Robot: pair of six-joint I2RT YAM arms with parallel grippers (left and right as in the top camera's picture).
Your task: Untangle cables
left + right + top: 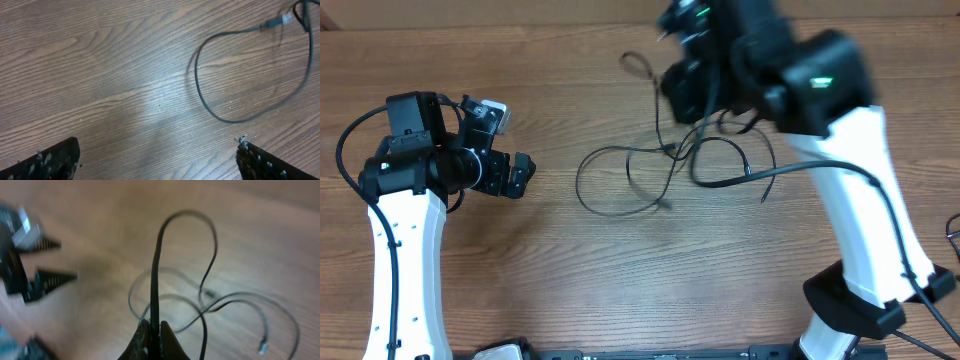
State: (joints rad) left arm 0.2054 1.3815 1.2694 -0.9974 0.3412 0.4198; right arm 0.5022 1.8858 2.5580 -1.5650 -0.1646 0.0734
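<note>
The cables (pixel 650 165) lie as a loose tangle of thin black loops on the wooden table (pixel 620 280), in the middle. My right gripper (pixel 682 88) hovers raised over the tangle's far side. In the right wrist view the right gripper (pixel 155 332) is shut on one black cable (pixel 156 265), which arcs up into a loop and drops back to the tangle; a small plug (pixel 262 345) shows at lower right. My left gripper (pixel 525 175) stands open, left of the tangle and apart from it. The left wrist view has the left gripper (pixel 159 146) empty, with a cable loop (pixel 220 117) and plug (pixel 274 22) ahead.
The right arm's white link (pixel 860 220) slants over the table's right side down to its base (pixel 865 300). The left arm's white link (pixel 410 270) runs along the left edge. Another dark cord (pixel 952 232) shows at the far right edge.
</note>
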